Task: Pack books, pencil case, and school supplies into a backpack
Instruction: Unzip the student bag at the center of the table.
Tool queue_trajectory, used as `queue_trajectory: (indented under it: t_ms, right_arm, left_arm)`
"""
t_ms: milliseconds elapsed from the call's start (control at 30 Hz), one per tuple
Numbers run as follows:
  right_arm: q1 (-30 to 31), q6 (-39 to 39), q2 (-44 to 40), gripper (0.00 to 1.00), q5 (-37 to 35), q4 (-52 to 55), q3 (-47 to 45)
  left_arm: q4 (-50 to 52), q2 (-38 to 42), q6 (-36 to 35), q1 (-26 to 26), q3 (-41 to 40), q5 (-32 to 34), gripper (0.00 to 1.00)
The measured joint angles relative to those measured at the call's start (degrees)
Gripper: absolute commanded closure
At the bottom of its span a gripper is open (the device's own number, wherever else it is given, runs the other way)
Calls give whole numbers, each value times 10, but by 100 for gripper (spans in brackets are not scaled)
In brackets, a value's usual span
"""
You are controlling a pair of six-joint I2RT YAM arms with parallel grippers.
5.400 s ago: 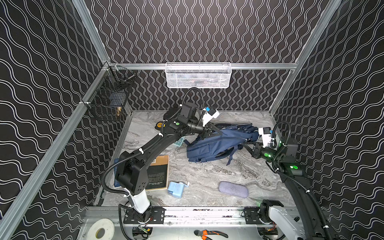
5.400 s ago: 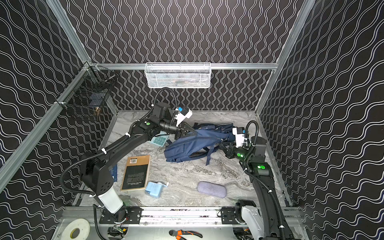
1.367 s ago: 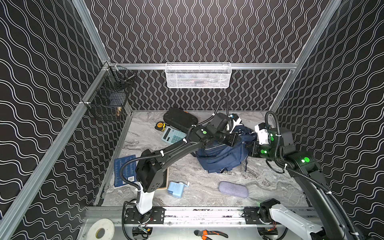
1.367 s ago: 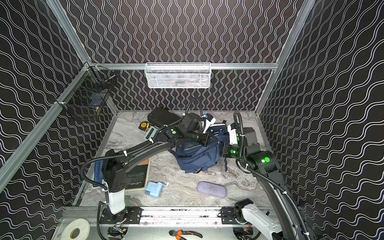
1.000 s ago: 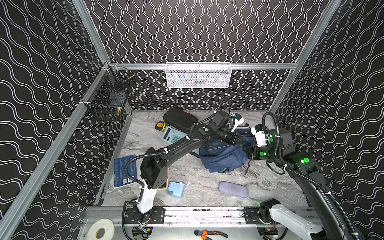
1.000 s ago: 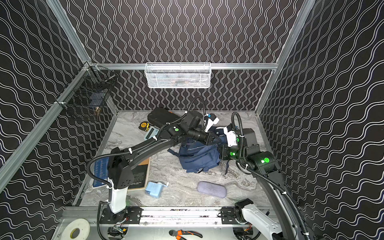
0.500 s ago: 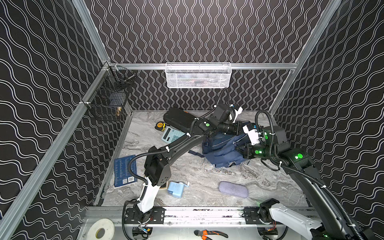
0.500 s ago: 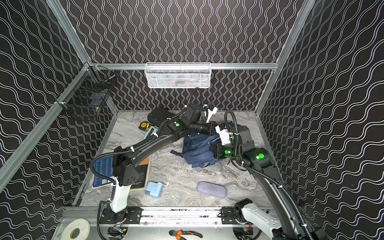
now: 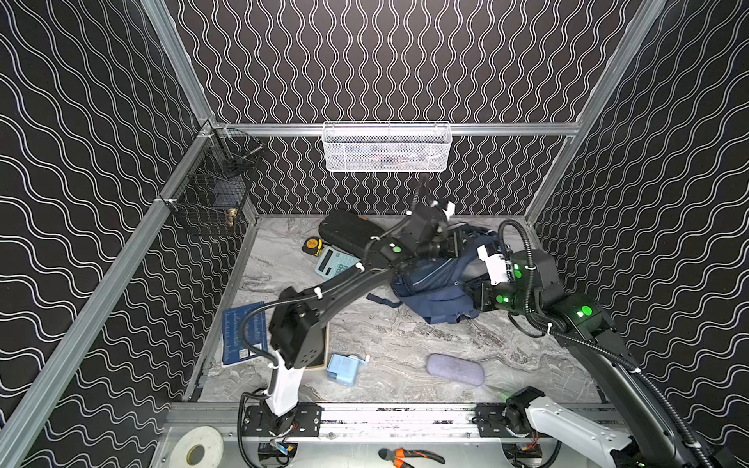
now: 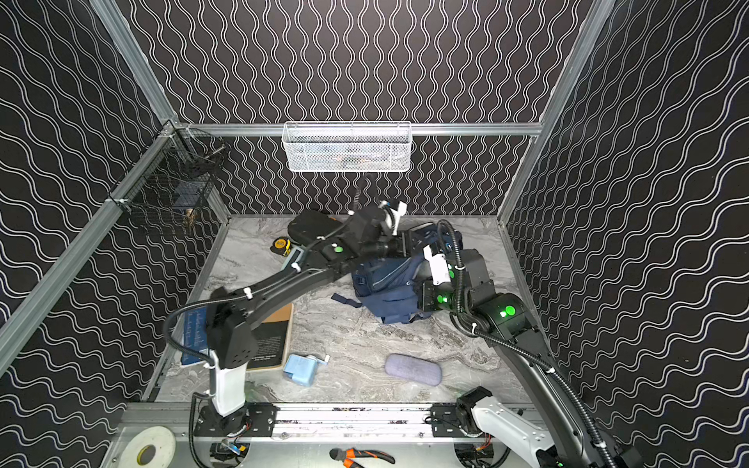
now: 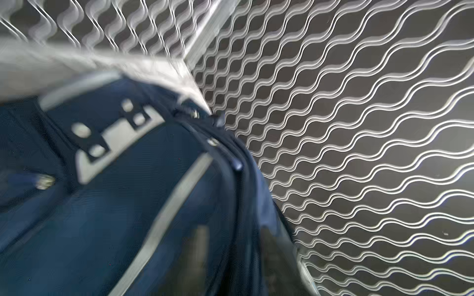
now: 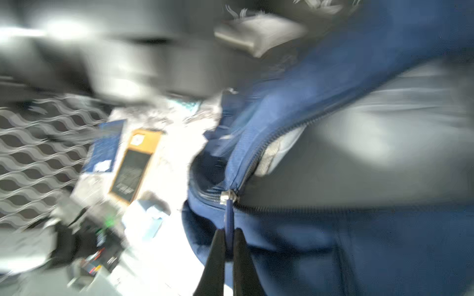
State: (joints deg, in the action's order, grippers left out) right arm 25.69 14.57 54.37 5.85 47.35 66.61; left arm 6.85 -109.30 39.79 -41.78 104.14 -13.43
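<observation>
Over the marble tabletop (image 9: 385, 336), right jaws pinch the backpack (image 12: 307, 256) zip pull (image 12: 229, 214).

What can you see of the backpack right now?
The backpack is navy fabric with thin pale stripes and a white patch, slumped in a crumpled heap on the grey marble tabletop near the far right corner. One zip is partly open, showing a dark inside. The right hand is shut on the blue zipper pull. The left hand is at its far edge; contact unclear.
</observation>
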Motion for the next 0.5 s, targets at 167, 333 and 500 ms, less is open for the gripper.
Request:
queue_trajectory:
  t_ms: [167, 333, 500]
  right_arm:
    - [-2, 0, -30, 100, -40, 14, -40]
    - [-3, 8, -63, 100, -57, 10, -69]
    - [-3, 13, -66, 100, -57, 7, -105]
  left_arm:
    - [-27, 22, -107, 58, -24, -61, 26]
    - [90, -31, -269, 58, -18, -134, 20]
    - [147, -32, -392, 56, -81, -204, 13]
